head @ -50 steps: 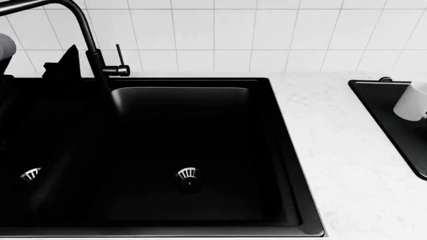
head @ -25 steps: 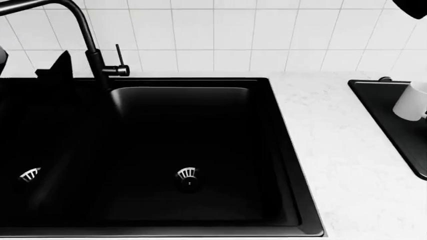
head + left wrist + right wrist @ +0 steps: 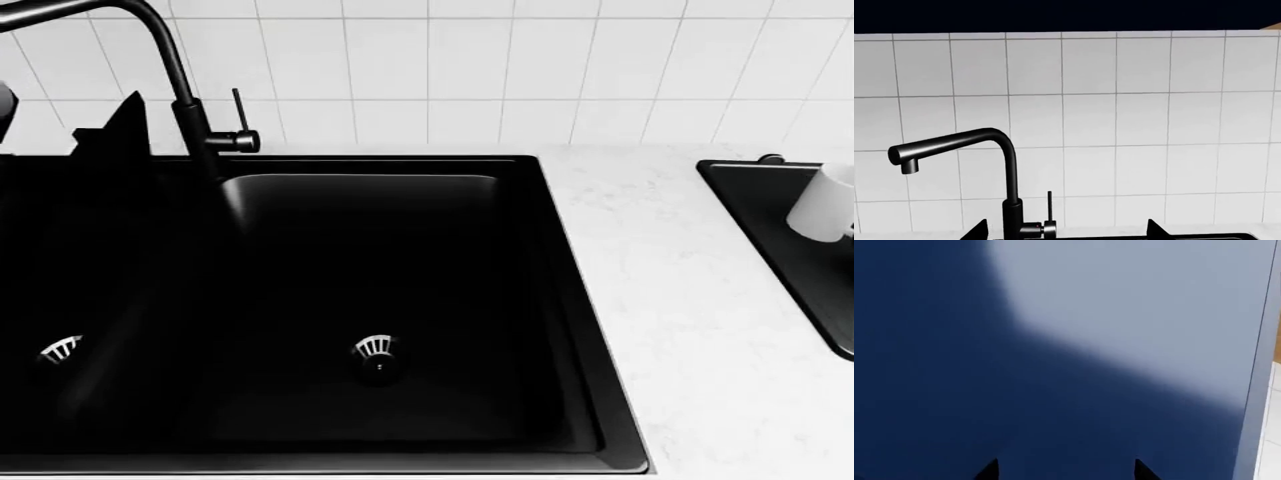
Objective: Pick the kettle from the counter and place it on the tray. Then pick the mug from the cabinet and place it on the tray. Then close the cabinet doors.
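Note:
The white mug point(image 3: 825, 203) stands on the black tray point(image 3: 761, 215) at the right edge of the head view, on the white counter point(image 3: 667, 300). The kettle is out of view. My left gripper point(image 3: 1066, 232) is open and empty, held over the back of the sink and facing the tap; one of its fingers point(image 3: 123, 128) shows in the head view beside the tap. My right gripper point(image 3: 1065, 471) is open and empty, close in front of a blue cabinet door point(image 3: 1121, 315) that fills its view. It is outside the head view.
A black double sink point(image 3: 400, 170) takes up most of the head view, with a tall black tap point(image 3: 180, 90) at its back, also in the left wrist view point(image 3: 1011, 175). White wall tiles point(image 3: 534, 60) stand behind the counter.
My right gripper, which showed at the top right corner of the head view half a second ago, has left that view. The left finger by the tap shifted slightly.

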Robot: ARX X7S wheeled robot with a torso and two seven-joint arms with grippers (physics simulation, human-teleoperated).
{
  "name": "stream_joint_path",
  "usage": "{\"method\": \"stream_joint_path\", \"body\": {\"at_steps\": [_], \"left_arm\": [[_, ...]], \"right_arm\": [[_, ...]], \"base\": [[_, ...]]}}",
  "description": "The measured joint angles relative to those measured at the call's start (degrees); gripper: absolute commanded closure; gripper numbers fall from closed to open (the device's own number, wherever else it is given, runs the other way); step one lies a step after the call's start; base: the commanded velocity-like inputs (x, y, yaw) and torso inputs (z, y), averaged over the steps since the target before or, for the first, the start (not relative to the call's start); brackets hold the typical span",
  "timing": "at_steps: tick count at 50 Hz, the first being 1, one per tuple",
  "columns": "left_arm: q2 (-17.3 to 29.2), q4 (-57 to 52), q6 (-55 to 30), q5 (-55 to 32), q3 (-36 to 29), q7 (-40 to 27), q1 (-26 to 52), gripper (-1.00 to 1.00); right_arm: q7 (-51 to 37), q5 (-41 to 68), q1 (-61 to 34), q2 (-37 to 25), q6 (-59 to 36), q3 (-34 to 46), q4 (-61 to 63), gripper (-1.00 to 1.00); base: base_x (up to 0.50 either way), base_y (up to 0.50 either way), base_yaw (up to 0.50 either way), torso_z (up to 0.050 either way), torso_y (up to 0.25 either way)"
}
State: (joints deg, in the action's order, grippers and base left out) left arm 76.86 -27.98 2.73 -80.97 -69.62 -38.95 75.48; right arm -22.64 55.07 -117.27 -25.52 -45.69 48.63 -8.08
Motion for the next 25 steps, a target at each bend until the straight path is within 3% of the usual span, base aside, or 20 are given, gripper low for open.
{"method": "stream_joint_path", "body": {"at_steps": [25], "left_arm": [[-0.8,-0.9,-2.0,-0.8,1.5,-0.9,1.8,-1.00]], "right_arm": [[-15.2,25.9,5.9,-17.1,-7.9,-13.8,25.1,-1.00]], "base": [[0.00,0.00,0.00,0.000,0.000]]}}
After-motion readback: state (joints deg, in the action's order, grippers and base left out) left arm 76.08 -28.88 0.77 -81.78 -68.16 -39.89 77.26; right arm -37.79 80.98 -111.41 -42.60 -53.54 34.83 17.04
